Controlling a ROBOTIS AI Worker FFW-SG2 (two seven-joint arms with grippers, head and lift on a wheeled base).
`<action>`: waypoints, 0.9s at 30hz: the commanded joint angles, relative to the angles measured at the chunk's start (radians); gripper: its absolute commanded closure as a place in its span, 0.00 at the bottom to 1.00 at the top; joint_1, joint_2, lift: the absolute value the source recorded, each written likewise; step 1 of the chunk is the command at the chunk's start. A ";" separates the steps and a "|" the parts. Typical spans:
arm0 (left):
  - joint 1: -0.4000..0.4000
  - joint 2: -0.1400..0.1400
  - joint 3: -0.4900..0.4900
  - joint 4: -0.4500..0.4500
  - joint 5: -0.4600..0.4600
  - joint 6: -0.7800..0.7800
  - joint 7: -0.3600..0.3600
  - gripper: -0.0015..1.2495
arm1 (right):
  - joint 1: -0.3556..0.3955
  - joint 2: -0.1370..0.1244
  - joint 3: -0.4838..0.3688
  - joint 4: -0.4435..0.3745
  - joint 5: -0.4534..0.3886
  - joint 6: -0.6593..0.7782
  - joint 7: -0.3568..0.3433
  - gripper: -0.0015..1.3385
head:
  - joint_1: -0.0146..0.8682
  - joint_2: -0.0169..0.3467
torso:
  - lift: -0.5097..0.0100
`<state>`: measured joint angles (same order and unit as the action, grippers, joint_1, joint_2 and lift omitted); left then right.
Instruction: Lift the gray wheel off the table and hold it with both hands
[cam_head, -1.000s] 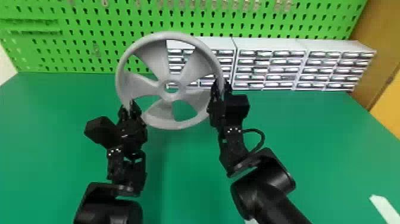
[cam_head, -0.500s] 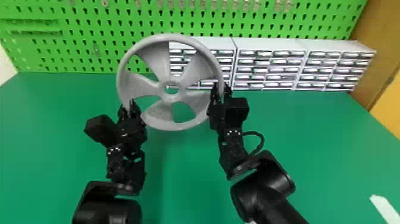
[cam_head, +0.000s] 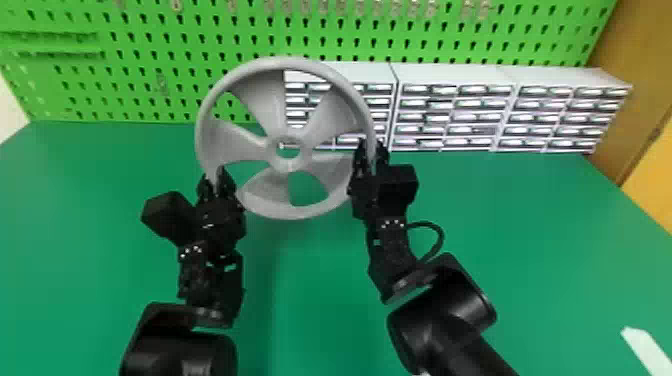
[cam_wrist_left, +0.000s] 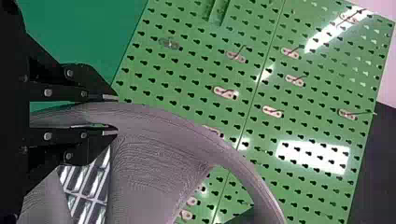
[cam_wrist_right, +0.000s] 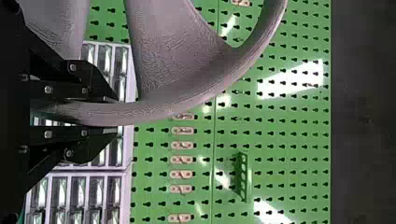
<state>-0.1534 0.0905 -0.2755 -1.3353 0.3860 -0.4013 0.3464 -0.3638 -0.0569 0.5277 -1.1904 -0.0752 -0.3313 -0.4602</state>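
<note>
Clock read on the wheel's face, head view, 12 at its far top edge.

Change: next to none. Wheel (cam_head: 290, 164) and both grippers sit almost where the earlier head frames had them; the rim is perhaps a hair lower than in the first. I take that as a settled hold, the lift being essentially done.

Left gripper (cam_head: 214, 176): at 8 o'clock. Fingers parted by about the rim's thickness, one on each side, closed on it.
Right gripper (cam_head: 371, 147): between 3 and 4. Same narrow gap, rim pinched between the fingers.

Wheel: stood up, face towards the head camera, low edge apparently off the table (cam_head: 500, 225). Pegboard (cam_head: 150, 57) behind, towards 12; drawers (cam_head: 455, 112) behind, towards 2 and 3.

Writing: no brand or label legible on wheel or grippers; drawer fronts give nothing I can make out.

Judgement: keep both arms still and level. Both grips lie below the top half, so the wheel could tip about them if one slackened; uneven arm travel might twist the rim in the fingers.
</note>
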 joint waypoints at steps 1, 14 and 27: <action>0.000 0.000 -0.001 -0.002 -0.009 0.001 0.072 0.81 | 0.000 -0.001 -0.002 0.000 0.000 0.001 0.000 0.88 | 0.82 0.09 | 0.79; 0.003 0.000 -0.005 -0.015 -0.026 0.015 0.112 0.81 | 0.002 -0.001 -0.002 0.000 -0.002 0.003 0.000 0.88 | 0.82 0.09 | 0.79; 0.005 0.000 -0.004 -0.018 -0.024 0.021 0.114 0.81 | 0.003 -0.001 -0.003 0.000 -0.002 0.005 0.000 0.88 | 0.82 0.09 | 0.79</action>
<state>-0.1499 0.0905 -0.2793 -1.3526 0.3605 -0.3807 0.3778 -0.3604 -0.0584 0.5244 -1.1903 -0.0765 -0.3267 -0.4602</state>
